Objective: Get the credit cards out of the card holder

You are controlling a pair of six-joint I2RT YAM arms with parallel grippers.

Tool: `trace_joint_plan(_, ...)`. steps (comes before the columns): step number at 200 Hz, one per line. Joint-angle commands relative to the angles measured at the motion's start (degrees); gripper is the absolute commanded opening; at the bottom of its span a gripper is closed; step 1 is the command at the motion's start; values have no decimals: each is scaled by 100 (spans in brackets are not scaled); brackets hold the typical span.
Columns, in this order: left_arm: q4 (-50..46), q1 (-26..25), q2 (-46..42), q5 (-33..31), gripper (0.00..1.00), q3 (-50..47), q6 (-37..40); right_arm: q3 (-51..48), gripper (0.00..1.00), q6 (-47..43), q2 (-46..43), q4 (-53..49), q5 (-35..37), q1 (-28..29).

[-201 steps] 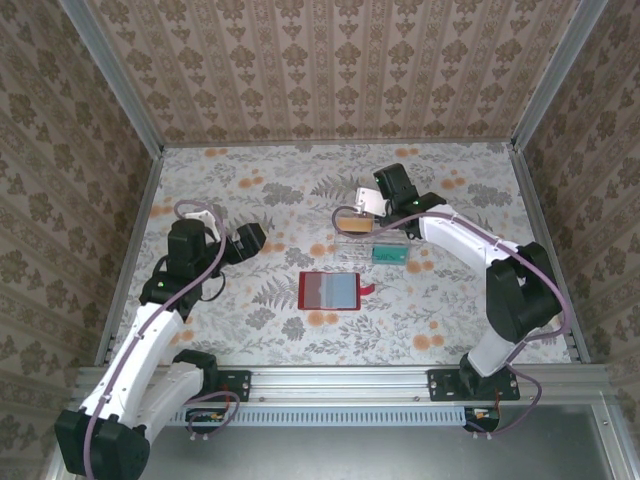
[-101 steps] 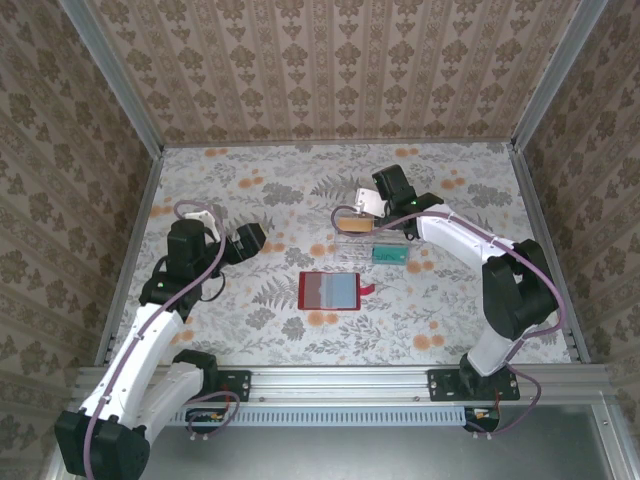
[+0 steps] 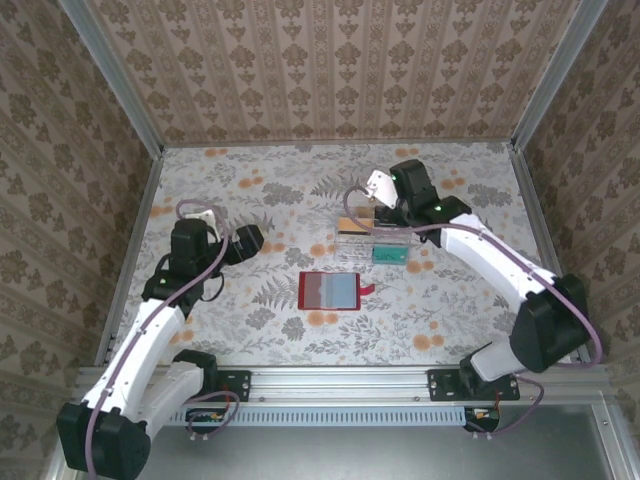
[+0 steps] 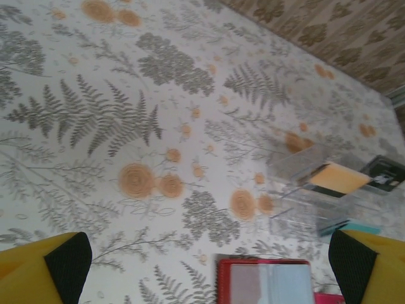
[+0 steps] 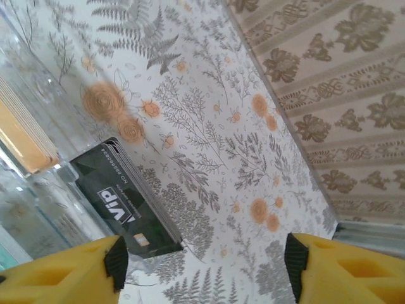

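Item: small red leather-like bi-fold card holder [image 3: 328, 290] with grey-blue lining. It lies opened flat at the middle of the floral-patterned desk [image 3: 250, 180], its long axis running left to right along the near edge, and its little red tab [image 3: 368, 290] points toward the right arm's side. From above I can make out no card in its pockets. Just beyond its far edge is a clear plastic sectioned tray [image 3: 362, 243]. The tray carries the tan-gold plastic card [image 3: 352, 225] at its far left and the teal plastic card [image 3: 390, 254] at its near right. The black plastic card lettered "VIP" [image 5: 123, 202] sits at the tray's far end. The right pincer [image 5: 205, 256] hangs over that far end with its jaws well apart and nothing between them. The black card lies just ahead of it, off toward one finger rather than centred in the gap. From this pincer the card holder lies back toward me, on the other side of the tray. The left pincer [image 4: 207, 252] is spread to its fullest and empty, poised left of the card holder and a little farther out. In its wrist view the holder's far edge shows low between the fingers. My reading is that all three cards look to be out already. For any further reach to the holder, the left pincer has the open line along its long axis, while the right, nearer the cards, would have to come back across the tray.
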Motion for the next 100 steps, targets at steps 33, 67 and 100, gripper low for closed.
trace_joint_plan(33, -613, 52, 720, -1747, 100, 512, 985, -1472, 94, 2348, -1508, 926, -221, -47)
trace_joint_plan(67, -209, 52, 1202, -2948, 100, 418, 1699, -2807, 100, 3416, -2495, 1961, 174, -104)
trace_joint_plan(100, 774, 102, 1687, -3424, 100, 147, 2467, -4031, 100, 3748, -3107, 2970, 465, -211)
